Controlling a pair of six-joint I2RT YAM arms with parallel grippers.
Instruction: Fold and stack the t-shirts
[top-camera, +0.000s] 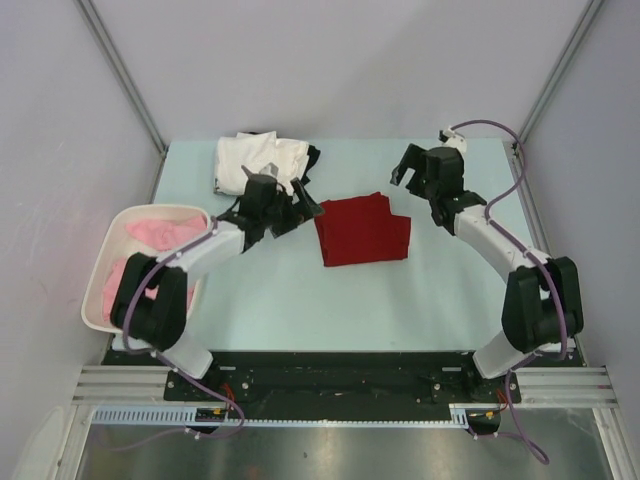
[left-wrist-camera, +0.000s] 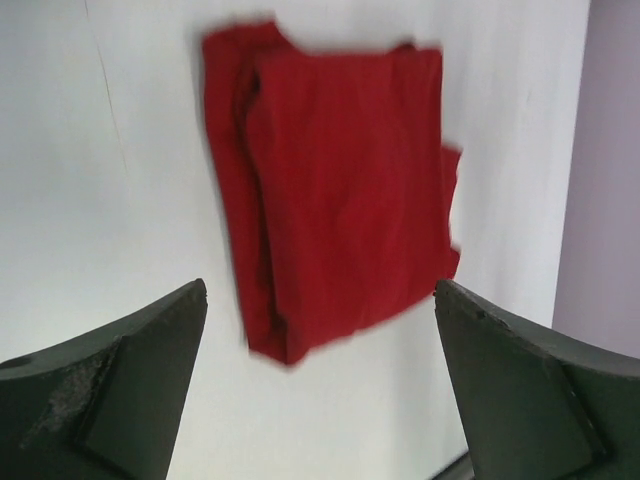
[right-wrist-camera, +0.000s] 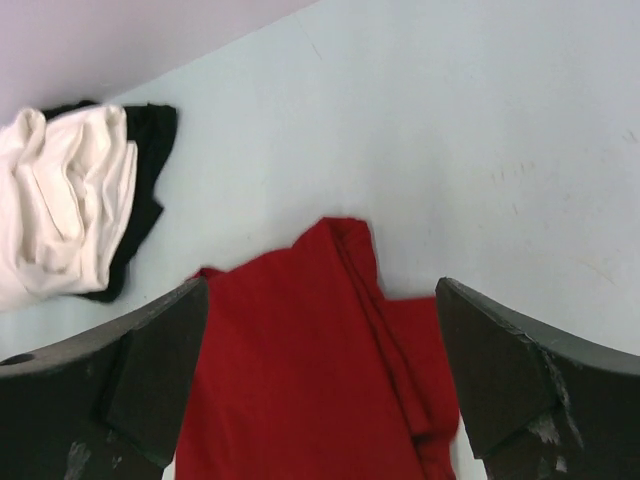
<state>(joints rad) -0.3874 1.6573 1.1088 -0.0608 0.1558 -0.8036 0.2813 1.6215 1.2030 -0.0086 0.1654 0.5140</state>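
The dark red t-shirt (top-camera: 362, 230) lies folded mid-desk (top-camera: 450, 290), not yet stacked. The left claw (top-camera: 298, 212) and right claw (top-camera: 405, 170) are both released. The white and black shirts (top-camera: 255, 160) sit at the far-left corner. The pink shirts (top-camera: 160, 230), apparently unfolded, remain in the basket (top-camera: 115, 235).

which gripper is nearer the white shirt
Left. The left gripper hovers right beside the white shirt, at its near edge; the right gripper is far off, past the red shirt.

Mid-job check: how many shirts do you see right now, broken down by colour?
dark red shirt: 1, folded, mid-table
white shirt: 1, lying on the black one
black shirt: 1
pink cloth in the basket: at least 1, bunched up, exact number unclear
Total: at least 4
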